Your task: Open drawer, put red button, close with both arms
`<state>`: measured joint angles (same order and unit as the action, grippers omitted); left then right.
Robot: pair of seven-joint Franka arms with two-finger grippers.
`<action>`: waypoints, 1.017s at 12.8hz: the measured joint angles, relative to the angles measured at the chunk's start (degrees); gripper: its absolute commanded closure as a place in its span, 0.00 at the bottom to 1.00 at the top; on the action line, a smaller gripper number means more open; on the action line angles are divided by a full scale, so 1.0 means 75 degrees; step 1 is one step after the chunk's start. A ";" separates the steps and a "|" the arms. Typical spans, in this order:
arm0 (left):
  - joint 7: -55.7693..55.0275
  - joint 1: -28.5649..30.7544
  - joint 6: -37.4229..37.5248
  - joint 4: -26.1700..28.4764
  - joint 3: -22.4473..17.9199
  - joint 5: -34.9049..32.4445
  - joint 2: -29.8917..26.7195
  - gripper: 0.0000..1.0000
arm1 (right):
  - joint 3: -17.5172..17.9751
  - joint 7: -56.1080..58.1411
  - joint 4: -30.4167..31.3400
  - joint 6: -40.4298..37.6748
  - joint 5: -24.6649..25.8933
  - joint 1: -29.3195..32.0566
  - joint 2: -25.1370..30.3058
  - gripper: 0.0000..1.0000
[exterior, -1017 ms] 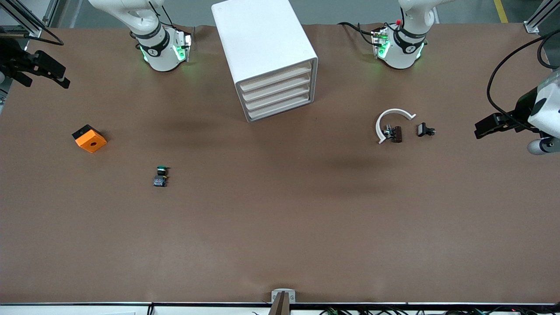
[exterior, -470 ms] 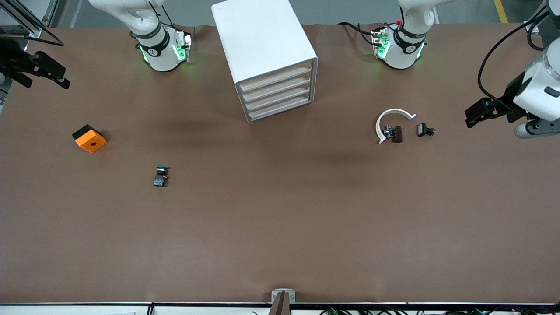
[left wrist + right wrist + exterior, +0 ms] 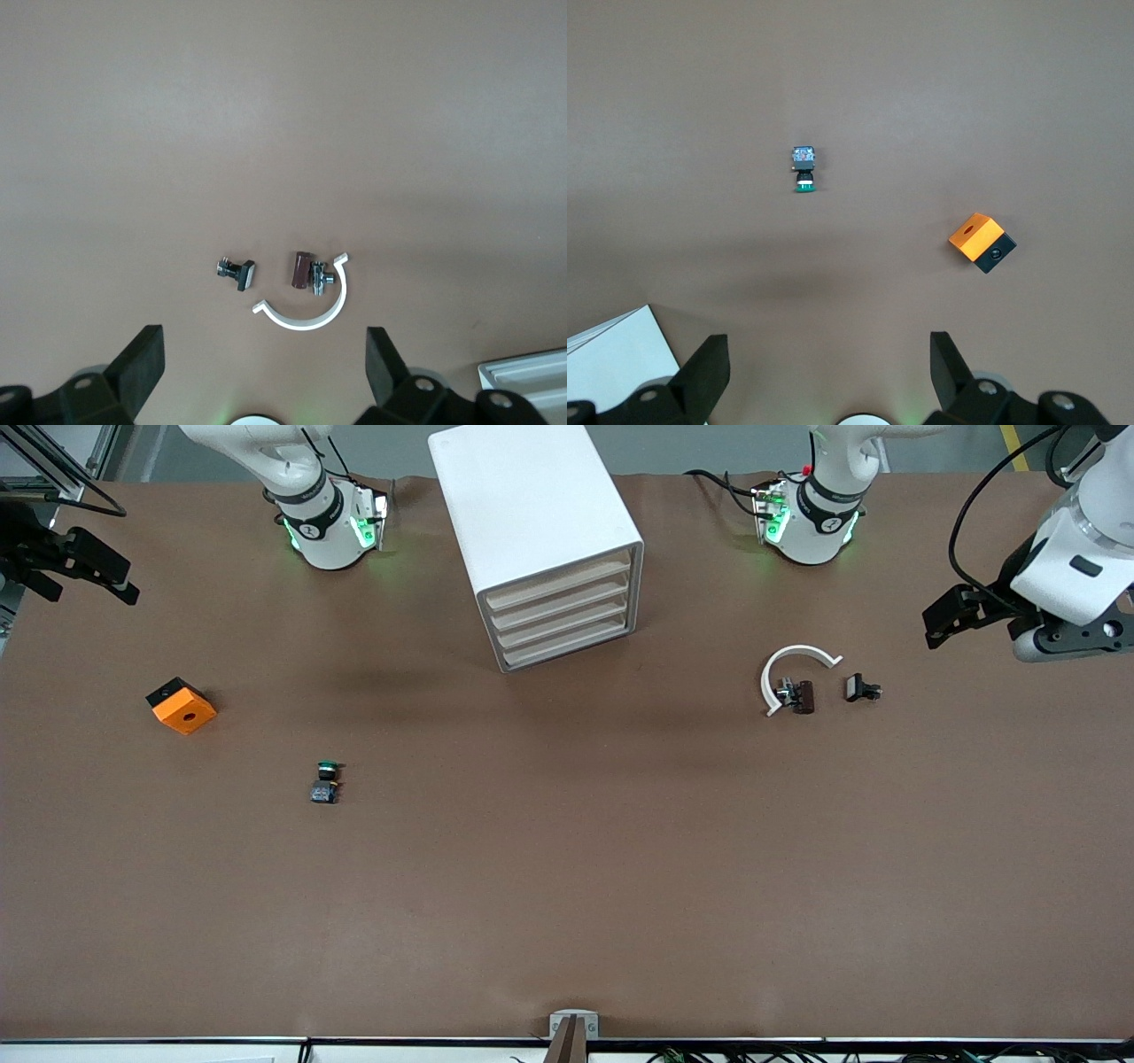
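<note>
Brown table (image 3: pixel 567 886) — left gripper (image 3: pixel 946 615) and right gripper (image 3: pixel 84 567) hover spread above its ends.

Even, bright overhead light, no glare on the matte brown worktop (image 3: pixel 567 886). Soft blurry shadows lie nearer the front cam than the cabinet (image 3: pixel 540 540), w/ a faint band in both wrist views. Green LEDs glow at arm bases. All views fairly sharp; small parts lack detail.
</note>
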<state>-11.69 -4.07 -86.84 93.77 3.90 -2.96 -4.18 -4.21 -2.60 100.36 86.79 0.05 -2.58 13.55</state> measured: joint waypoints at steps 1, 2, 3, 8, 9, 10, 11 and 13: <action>0.0097 -0.0177 -0.0034 0.0135 -0.0240 0.0013 -0.0140 0.00 | 0.0000 0.0000 -0.0006 0.0000 0.0000 0.0000 -0.0001 0.00; 0.0163 -0.0264 -0.0049 0.0232 -0.0391 0.0020 -0.0258 0.00 | 0.0000 0.0000 -0.0010 0.0000 0.0000 0.0000 -0.0003 0.00; 0.0198 -0.0280 -0.0061 0.0299 -0.0442 0.0026 -0.0343 0.00 | 0.0000 0.0000 -0.0014 0.0004 0.0000 0.0000 -0.0009 0.00; 0.0203 -0.0346 -0.0123 0.0385 -0.0442 0.0085 -0.0406 0.00 | -0.0020 0.0000 -0.0286 0.0049 0.0006 0.0011 -0.0300 0.00; 0.0203 -0.0346 -0.0151 0.0381 -0.0443 0.0130 -0.0410 0.00 | -0.0022 0.0000 -0.0427 0.0068 0.0006 0.0011 -0.0468 0.00; 0.0202 -0.0345 -0.0179 0.0371 -0.0445 0.0151 -0.0411 0.00 | -0.0021 0.0000 -0.0575 0.0086 0.0007 0.0012 -0.0653 0.00; 0.0202 -0.0344 -0.0196 0.0351 -0.0448 0.0157 -0.0411 0.00 | -0.0021 0.0000 -0.0723 0.0131 0.0007 0.0012 -0.0827 0.00; 0.0201 -0.0343 -0.0207 0.0325 -0.0453 0.0160 -0.0408 0.00 | -0.0017 0.0000 -0.0917 0.0397 0.0007 0.0012 -0.1083 0.00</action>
<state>-10.18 -6.64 -88.39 96.21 0.51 -1.75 -7.25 -4.34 -2.61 93.48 89.76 0.10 -2.50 5.43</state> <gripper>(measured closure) 0.000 0.000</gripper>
